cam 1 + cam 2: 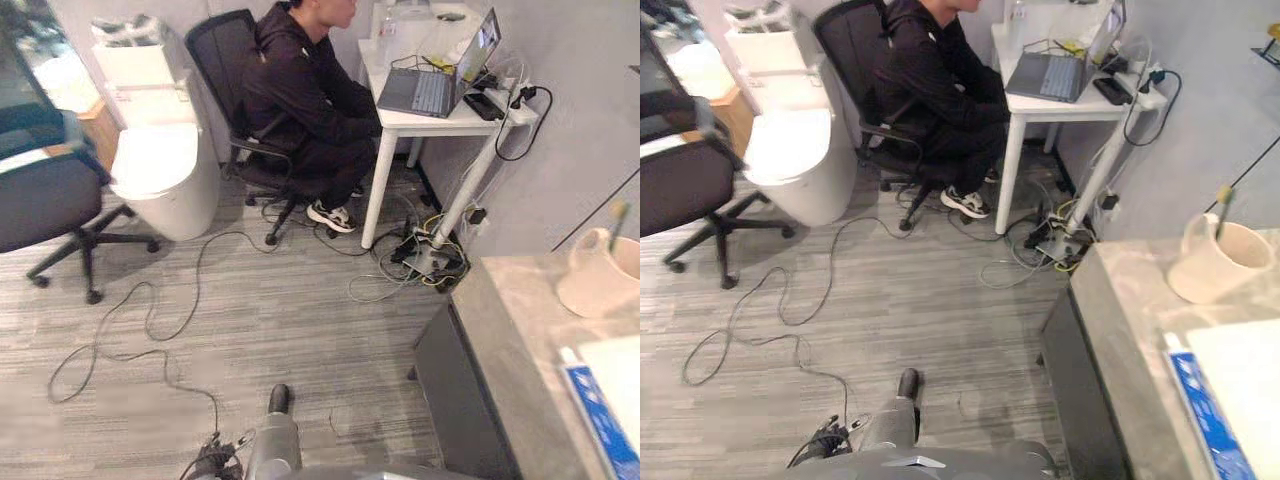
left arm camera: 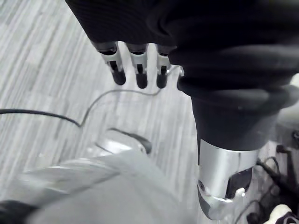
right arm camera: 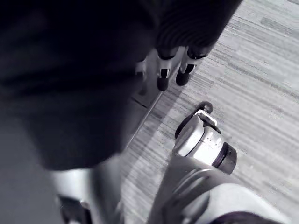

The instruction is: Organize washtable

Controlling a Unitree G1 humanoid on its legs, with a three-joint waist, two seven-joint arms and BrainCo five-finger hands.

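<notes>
First face the counter (image 1: 1120,300), left hand (image 2: 138,70) and right hand (image 3: 163,77) loose-fingered, empty, then reach its far-edge cup (image 1: 1215,265).

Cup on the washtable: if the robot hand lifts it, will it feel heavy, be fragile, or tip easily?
The cup looks like thick ceramic, so it is probably rigid, heavy and breakable if dropped. Its wide base suggests it stands steady on the washtable. The brush leans loose inside, so it may shift or fall out if the cup tilts.
</notes>
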